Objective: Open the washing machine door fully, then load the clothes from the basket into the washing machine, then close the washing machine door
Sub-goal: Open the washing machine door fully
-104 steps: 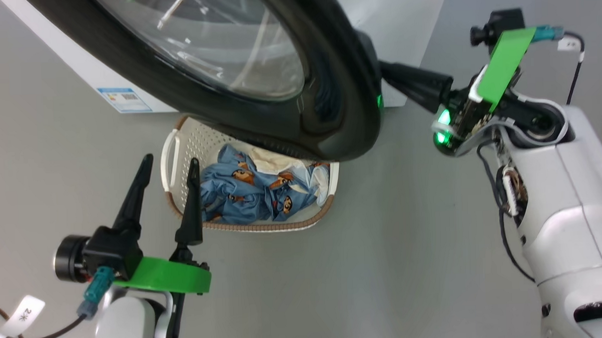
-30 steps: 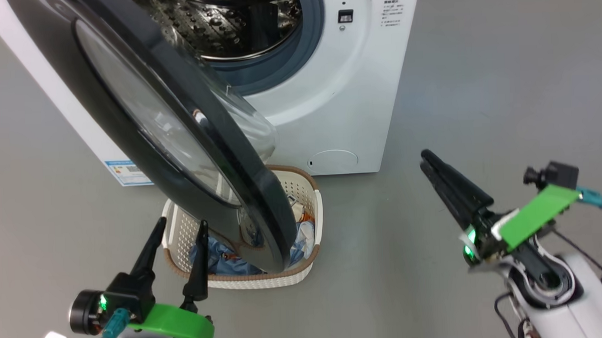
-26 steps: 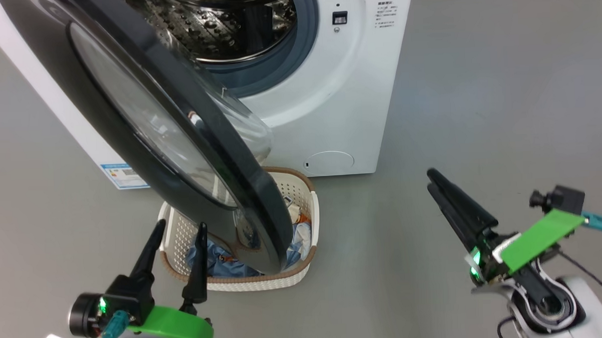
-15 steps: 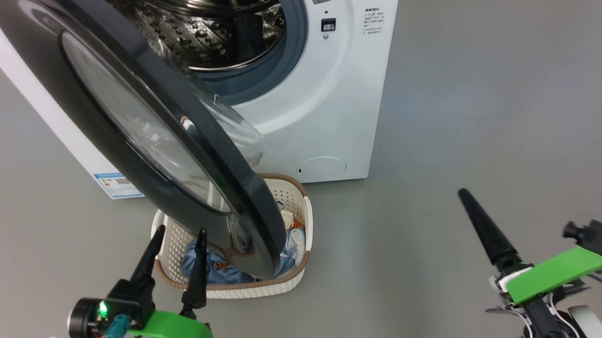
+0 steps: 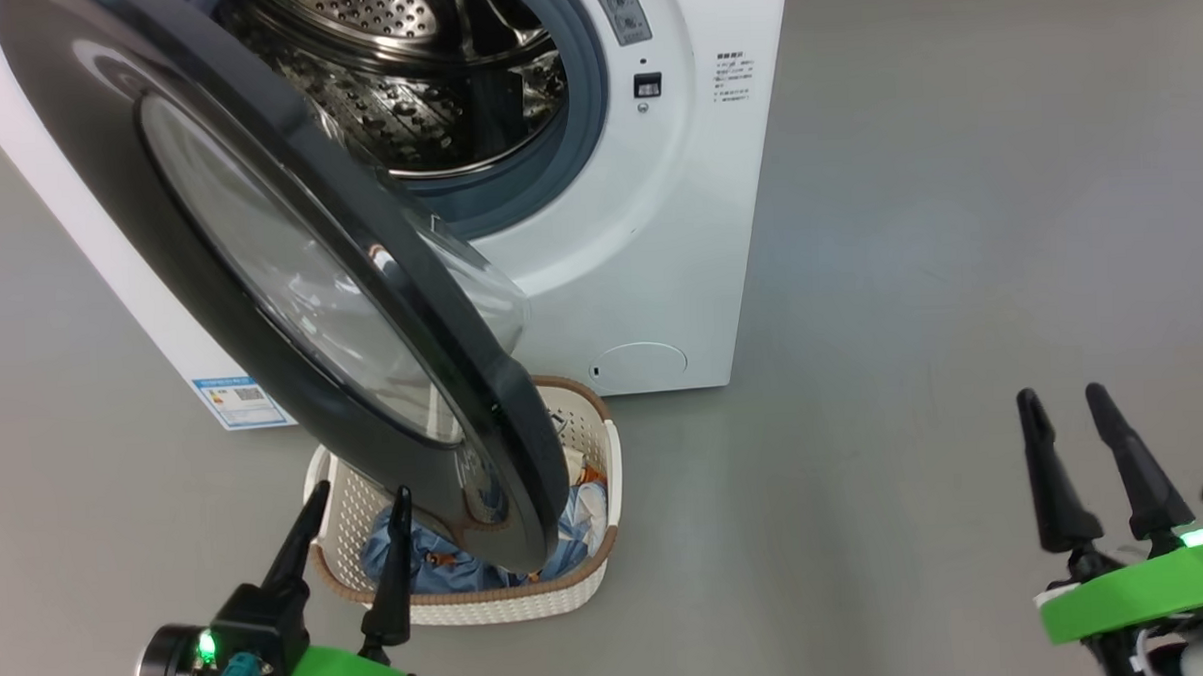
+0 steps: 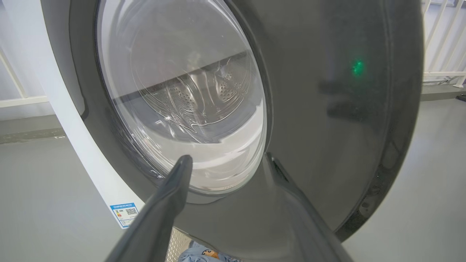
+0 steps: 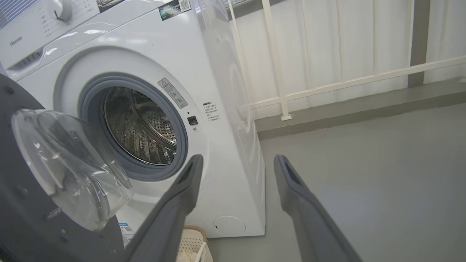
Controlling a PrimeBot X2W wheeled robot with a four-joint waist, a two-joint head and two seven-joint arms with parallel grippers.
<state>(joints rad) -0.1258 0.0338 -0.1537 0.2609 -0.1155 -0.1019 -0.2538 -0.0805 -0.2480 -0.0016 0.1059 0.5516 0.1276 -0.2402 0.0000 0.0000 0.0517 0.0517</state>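
Observation:
The white washing machine stands with its steel drum exposed. Its glossy black door hangs partly swung out, its lower edge over the basket. Light blue clothes lie in the basket, partly hidden by the door. My left gripper is open just in front of the basket's near rim, close to the door's outer face. My right gripper is open over bare floor, well right of the machine. In the right wrist view the right gripper faces the machine's front corner.
Grey floor stretches to the right of the machine. A white railing and pale wall stand behind it. A round filter cover and a blue label sticker sit low on the machine's front.
My right gripper has drawn back to the lower right and its fingers have gone from shut to open. The head camera has shifted. The door now stands swung out further than 3.5 s ago.

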